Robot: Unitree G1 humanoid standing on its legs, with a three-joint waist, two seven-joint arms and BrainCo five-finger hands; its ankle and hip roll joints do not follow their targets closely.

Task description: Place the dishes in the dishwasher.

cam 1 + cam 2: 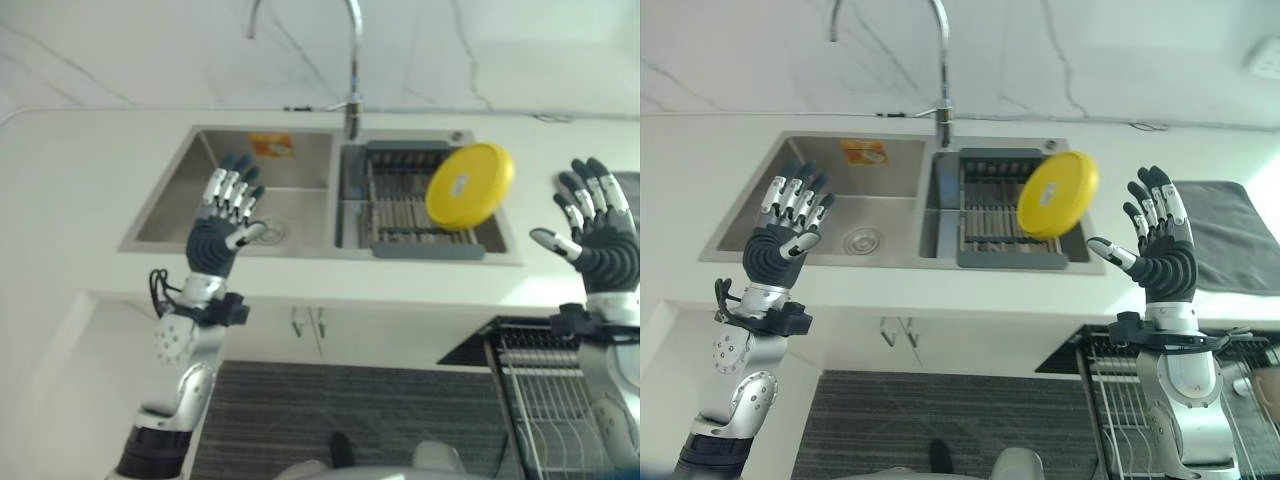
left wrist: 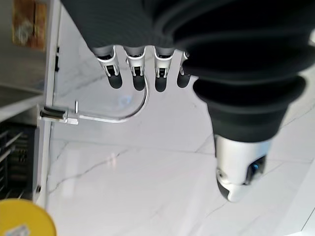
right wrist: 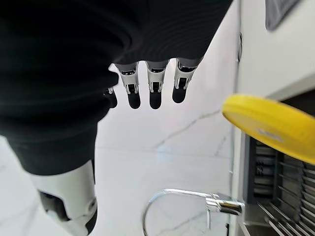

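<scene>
In the sink (image 1: 820,215), yellow plate (image 1: 1057,194) racked; both hands, left (image 1: 788,232) and right (image 1: 1160,255), spread empty: pickup stage, right reach next.

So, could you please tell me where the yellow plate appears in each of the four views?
Left eye view: yellow plate tilted over the sink's drying rack, right of centre.
Right eye view: plate over the same rack.
Left wrist view: plate's edge in the lower corner.
Right wrist view: plate at the side edge.
Shared landmark: the curved faucet.
</scene>
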